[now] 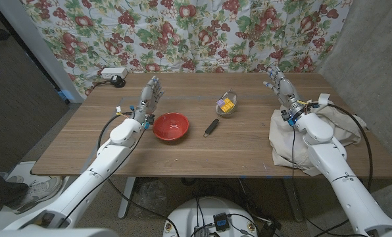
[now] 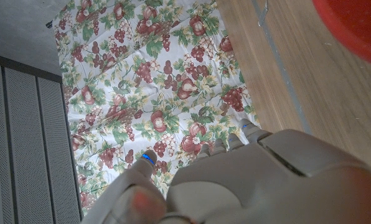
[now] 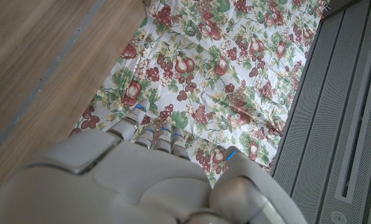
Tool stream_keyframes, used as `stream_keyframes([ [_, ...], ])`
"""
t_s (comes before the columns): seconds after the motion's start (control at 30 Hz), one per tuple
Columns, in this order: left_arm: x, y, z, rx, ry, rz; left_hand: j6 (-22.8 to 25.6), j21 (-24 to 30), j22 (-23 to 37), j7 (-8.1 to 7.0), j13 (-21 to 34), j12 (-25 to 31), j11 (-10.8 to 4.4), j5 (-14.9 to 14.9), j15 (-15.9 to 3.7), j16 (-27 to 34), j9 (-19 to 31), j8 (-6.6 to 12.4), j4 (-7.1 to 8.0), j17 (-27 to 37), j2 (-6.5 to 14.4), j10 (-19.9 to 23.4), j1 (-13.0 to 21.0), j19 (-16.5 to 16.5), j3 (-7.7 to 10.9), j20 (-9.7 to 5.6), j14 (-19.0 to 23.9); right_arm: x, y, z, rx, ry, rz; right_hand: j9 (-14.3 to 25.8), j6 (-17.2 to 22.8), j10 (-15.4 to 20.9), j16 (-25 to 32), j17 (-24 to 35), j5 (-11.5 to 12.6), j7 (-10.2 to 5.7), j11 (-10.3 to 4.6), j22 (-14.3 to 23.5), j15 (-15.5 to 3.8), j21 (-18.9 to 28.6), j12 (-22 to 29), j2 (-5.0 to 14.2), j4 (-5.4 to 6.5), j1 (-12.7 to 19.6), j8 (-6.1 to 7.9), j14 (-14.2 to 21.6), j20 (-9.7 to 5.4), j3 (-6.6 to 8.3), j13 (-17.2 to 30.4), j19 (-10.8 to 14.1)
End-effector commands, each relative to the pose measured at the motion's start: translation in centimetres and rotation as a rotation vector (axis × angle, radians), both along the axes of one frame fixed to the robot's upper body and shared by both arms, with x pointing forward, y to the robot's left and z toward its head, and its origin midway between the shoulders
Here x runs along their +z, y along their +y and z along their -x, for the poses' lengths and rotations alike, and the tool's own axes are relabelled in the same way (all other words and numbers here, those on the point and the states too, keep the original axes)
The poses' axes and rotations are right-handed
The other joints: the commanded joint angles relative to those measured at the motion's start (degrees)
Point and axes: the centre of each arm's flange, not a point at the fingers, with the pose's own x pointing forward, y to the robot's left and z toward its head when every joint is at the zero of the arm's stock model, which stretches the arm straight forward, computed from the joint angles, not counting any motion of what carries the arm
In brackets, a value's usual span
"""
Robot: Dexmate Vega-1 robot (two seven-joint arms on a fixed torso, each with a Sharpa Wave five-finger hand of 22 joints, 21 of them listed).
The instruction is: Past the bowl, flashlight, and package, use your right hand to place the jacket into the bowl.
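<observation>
- Lying in a soft heap on the right end of the table: the cream-white cloth jacket (image 1: 314, 141), hanging a bit over the near edge, under the right arm.
- Sitting well apart from it, over on the left half: the round red bowl (image 1: 170, 126), holding nothing yet.
- Lying between bowl and jacket: the small black flashlight (image 1: 211, 127), just right of the bowl.
- Sitting a little behind the flashlight: the small clear package (image 1: 226, 105) with yellow and purple bits inside.
- Standing up above the far edge of the jacket: the grey right hand (image 1: 279, 86), fingers pointing up and spread apart, holding nothing, not touching the cloth as far as the head view tells.
- Looking from the right wrist view: seeing only the back of that hand (image 3: 136, 180) with fingertips reaching toward the fruit-print curtain (image 3: 223, 68).
- Standing just left of the bowl: the grey left hand (image 1: 150, 99), fingers up and apart, holding nothing, close to the bowl's rim but not touching it as far as can be told.
- Looking from the left wrist view: seeing the hand's back (image 2: 266, 180) and a red edge of the bowl (image 2: 360, 25).
- Resting on the far left corner: a white box with a black plug (image 1: 114, 74).
- Judging how far along: nothing done yet, with the jacket not grabbed.
- Guessing what is left: lowering the right hand, grabbing the jacket, carrying it over the package and flashlight, dropping it in the bowl.
</observation>
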Motion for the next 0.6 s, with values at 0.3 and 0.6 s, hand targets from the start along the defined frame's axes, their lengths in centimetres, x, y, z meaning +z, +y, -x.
stream_keyframes([
  [0.3, 0.1, 1.6, 1.6, 0.026, -0.015, 0.001, -4.61, 0.36, 0.15, -0.28, 0.22, 0.15, -0.03, 0.36, 0.24, 0.37, 0.27, 0.26, 0.04, 0.13, 6.63, -5.26, -0.07, -0.16, 0.49, 0.69, -5.00, 0.5, -0.5, 1.2, -0.030, -0.036, 0.026, 0.26, 0.85, 0.84, 0.02, 0.10, 0.23, 0.18, 0.08, 0.24, -1.74, -0.15, 0.10, 1.58, -0.24, 0.47, 0.12, 0.46, -2.90, 0.16, 0.09, 0.30],
  [0.6, -0.3, 2.3, 2.1, 0.037, -0.011, 0.007, -4.55, 0.38, 0.15, -0.31, 0.22, 0.14, -0.13, 0.38, 0.25, 0.36, 0.27, 0.28, 0.03, 0.13, 6.60, -5.26, -0.07, -0.16, 0.49, 0.69, -5.00, 0.6, -1.3, 2.2, -0.066, -0.051, 0.052, 0.26, 1.65, 1.57, 0.09, 0.09, 0.22, 0.15, 0.14, 0.23, -2.01, -0.15, 0.29, 1.57, -0.25, 0.54, 0.31, 0.82, -2.99, 0.20, 0.08, 0.46],
])
